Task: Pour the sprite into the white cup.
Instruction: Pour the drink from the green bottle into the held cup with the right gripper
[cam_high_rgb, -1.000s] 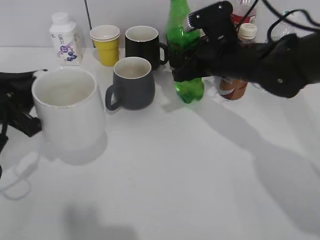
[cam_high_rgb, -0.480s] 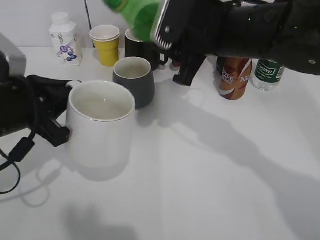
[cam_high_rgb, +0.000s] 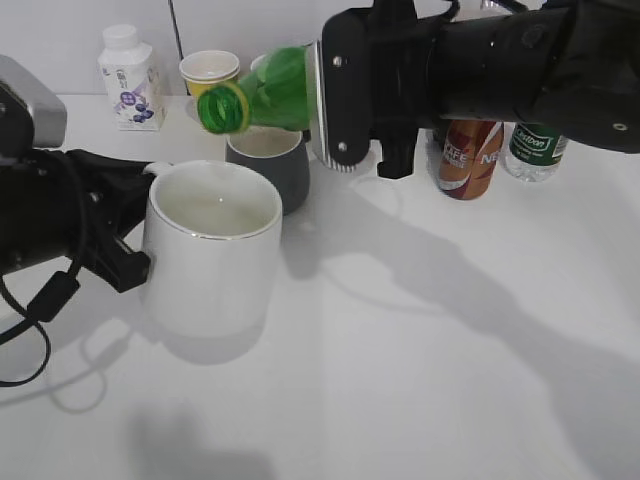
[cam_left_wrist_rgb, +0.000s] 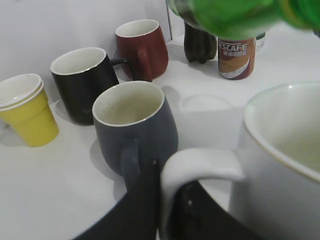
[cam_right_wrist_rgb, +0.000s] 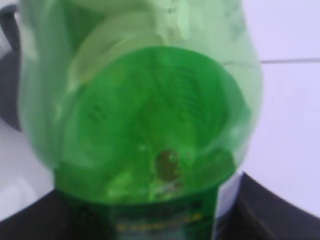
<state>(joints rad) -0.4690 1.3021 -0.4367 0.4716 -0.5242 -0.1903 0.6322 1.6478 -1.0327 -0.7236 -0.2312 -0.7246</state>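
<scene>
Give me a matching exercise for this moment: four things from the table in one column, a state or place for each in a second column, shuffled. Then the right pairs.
Things
1. sprite
2. white cup
3. dark grey mug
4. yellow paper cup

States
A. held by its handle in the left pincer
B. standing at the back beside a small white bottle
C. tipped on its side in the right pincer, mouth open
D. standing just behind the white cup

Pairs: 1-C, 2-A, 3-D, 4-B

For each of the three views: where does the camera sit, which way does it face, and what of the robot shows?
Exterior: in front, slanting down; both arms, sprite tilted above white cup.
Left wrist: low behind the left gripper at the cup's handle, facing the grey mug.
Right wrist: pressed against the sprite; gripper barely shows.
Shared: sprite, in all three.
</scene>
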